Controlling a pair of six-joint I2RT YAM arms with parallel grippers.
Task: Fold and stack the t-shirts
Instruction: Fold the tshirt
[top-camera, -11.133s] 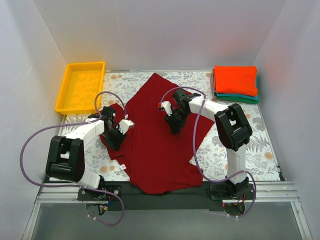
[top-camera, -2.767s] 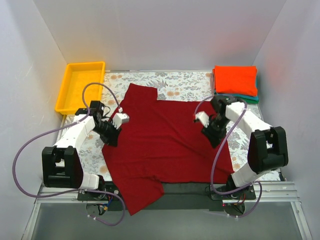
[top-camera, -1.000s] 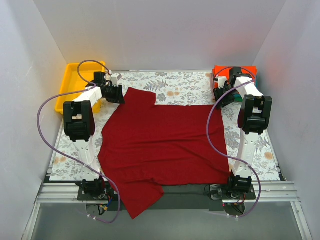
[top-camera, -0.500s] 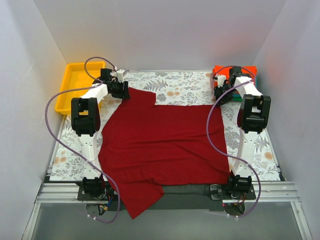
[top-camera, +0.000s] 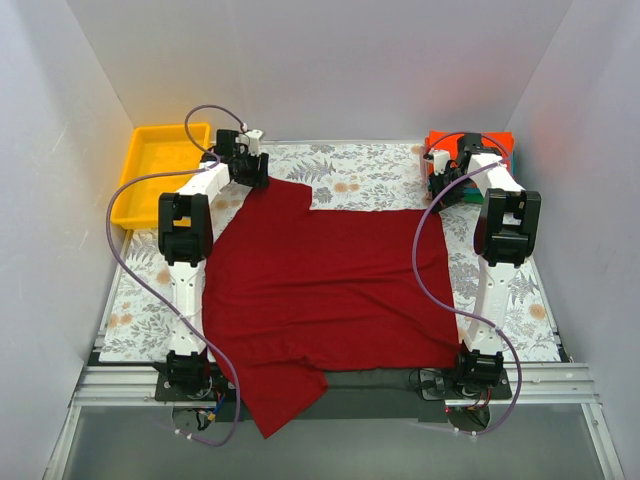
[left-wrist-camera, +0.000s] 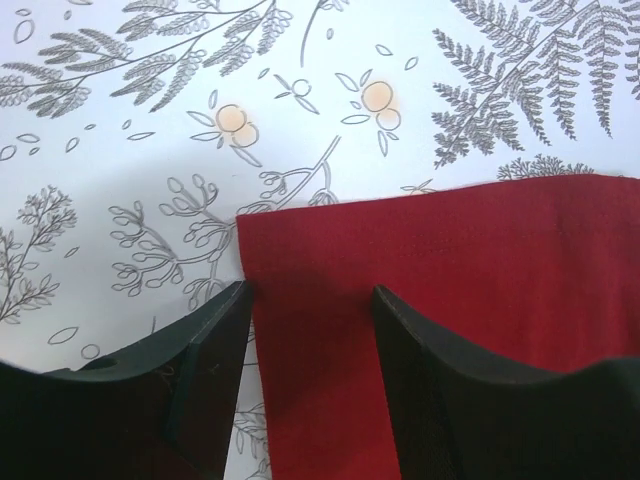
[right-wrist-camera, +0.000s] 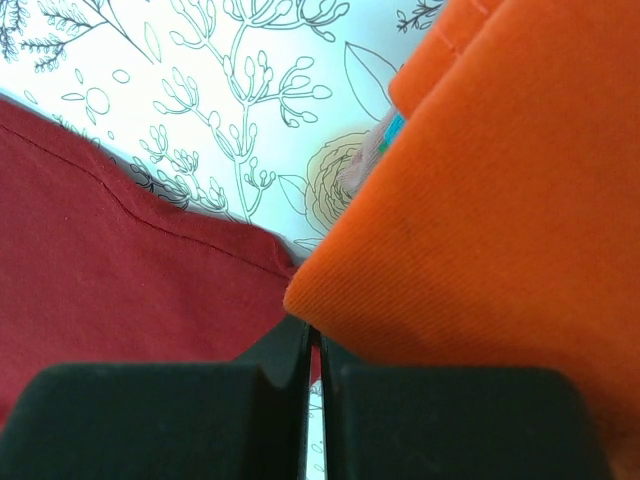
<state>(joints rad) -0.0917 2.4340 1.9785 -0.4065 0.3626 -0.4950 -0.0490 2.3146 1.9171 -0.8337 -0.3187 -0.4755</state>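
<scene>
The dark crimson t-shirt (top-camera: 330, 280) lies spread flat, its lower end hanging over the near edge. My left gripper (top-camera: 252, 172) is open at its far left corner; in the left wrist view the gripper (left-wrist-camera: 310, 300) straddles that corner of the shirt (left-wrist-camera: 450, 260) without gripping it. My right gripper (top-camera: 443, 190) is at the shirt's far right corner, beside the folded orange-red t-shirt (top-camera: 490, 145). In the right wrist view the gripper (right-wrist-camera: 314, 335) is shut on the crimson corner (right-wrist-camera: 120, 280), beside the orange-red shirt (right-wrist-camera: 500, 200). A sliver of teal t-shirt (right-wrist-camera: 396, 124) shows beneath.
The yellow tray (top-camera: 128, 185) stands at the far left, close to my left arm. The grey floral cloth (top-camera: 370, 180) covers the table. White walls close in on the left, back and right.
My left gripper has moved right along the far edge, from beside the tray to the shirt's far left corner. The right arm has moved to the shirt's far right corner, and the shirt has been spread flat.
</scene>
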